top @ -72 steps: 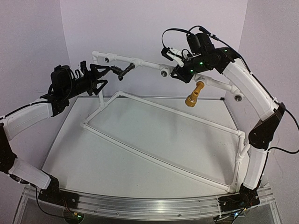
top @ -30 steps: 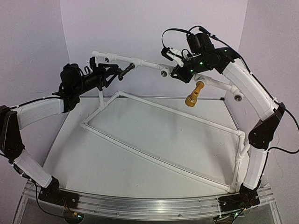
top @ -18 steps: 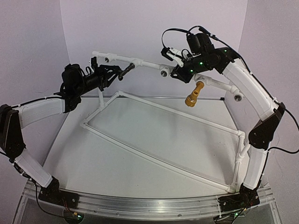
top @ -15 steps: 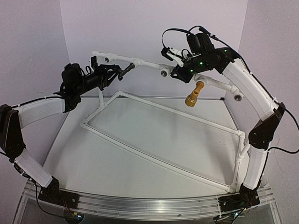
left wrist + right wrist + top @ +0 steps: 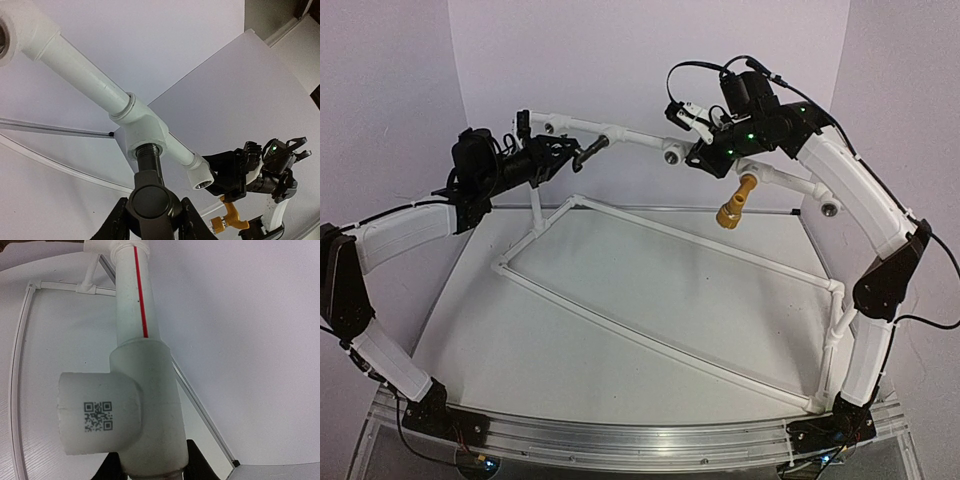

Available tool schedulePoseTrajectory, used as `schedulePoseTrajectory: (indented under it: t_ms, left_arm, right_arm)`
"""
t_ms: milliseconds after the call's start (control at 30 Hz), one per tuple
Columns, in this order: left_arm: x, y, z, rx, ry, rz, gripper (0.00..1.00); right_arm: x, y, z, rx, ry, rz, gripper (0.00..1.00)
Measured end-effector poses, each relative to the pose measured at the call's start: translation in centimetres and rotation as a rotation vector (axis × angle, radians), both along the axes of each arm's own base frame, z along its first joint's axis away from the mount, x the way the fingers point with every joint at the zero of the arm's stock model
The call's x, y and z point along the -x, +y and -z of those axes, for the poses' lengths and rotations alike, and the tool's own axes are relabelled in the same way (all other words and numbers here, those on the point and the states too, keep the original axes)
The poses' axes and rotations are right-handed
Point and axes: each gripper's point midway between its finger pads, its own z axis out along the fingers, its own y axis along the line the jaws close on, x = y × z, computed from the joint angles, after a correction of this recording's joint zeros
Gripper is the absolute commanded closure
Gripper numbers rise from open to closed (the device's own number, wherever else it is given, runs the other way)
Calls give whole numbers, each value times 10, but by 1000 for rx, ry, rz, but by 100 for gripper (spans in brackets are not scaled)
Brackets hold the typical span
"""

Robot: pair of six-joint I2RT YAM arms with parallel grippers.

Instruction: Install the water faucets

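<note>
Brass faucet (image 5: 733, 203) looks seated, hanging from white pipe (image 5: 635, 135). My left gripper (image 5: 152, 222) pinches black faucet (image 5: 150, 200), started in tee socket (image 5: 145, 132); right gripper (image 5: 152, 464) clamps pipe tee (image 5: 145, 390). I judge tightening unfinished.

A flat pipe frame (image 5: 650, 333) lies on the table (image 5: 520, 340), with one corner toward the far left and another at the near right, by the right arm's base. A post (image 5: 534, 205) stands up from the frame's left side to a raised rail (image 5: 638, 138), which runs above the table's far edge from left to right. The left faucet (image 5: 592, 148) sits in a socket on the rail's left half, and the left gripper (image 5: 565, 155) is closed around it from the left. The right gripper (image 5: 705, 152) clamps the rail right of centre. The right faucet (image 5: 735, 202) hangs from the rail just right of and below that gripper, clear of the table.
</note>
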Motion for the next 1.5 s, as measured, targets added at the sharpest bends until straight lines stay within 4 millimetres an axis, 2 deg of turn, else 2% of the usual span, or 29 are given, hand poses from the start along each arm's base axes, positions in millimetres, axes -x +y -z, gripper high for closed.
schedulePoseTrajectory:
  t_ms: [533, 1167, 1433, 1500]
  left_arm:
    - [4, -7, -8, -357, -303, -52, 99]
    - [17, -16, -11, -897, -954, -141, 96]
    - [23, -17, -8, -1053, -1190, -144, 96]
    - [24, -17, -8, -1077, -1224, -142, 93]
  right_arm:
    - [-1, -1, 1, 2, -3, -1, 100]
    - [0, -1, 2, 5, 5, -2, 100]
    - [2, -1, 3, 8, 9, 1, 100]
    - [2, -1, 3, 8, 9, 0, 100]
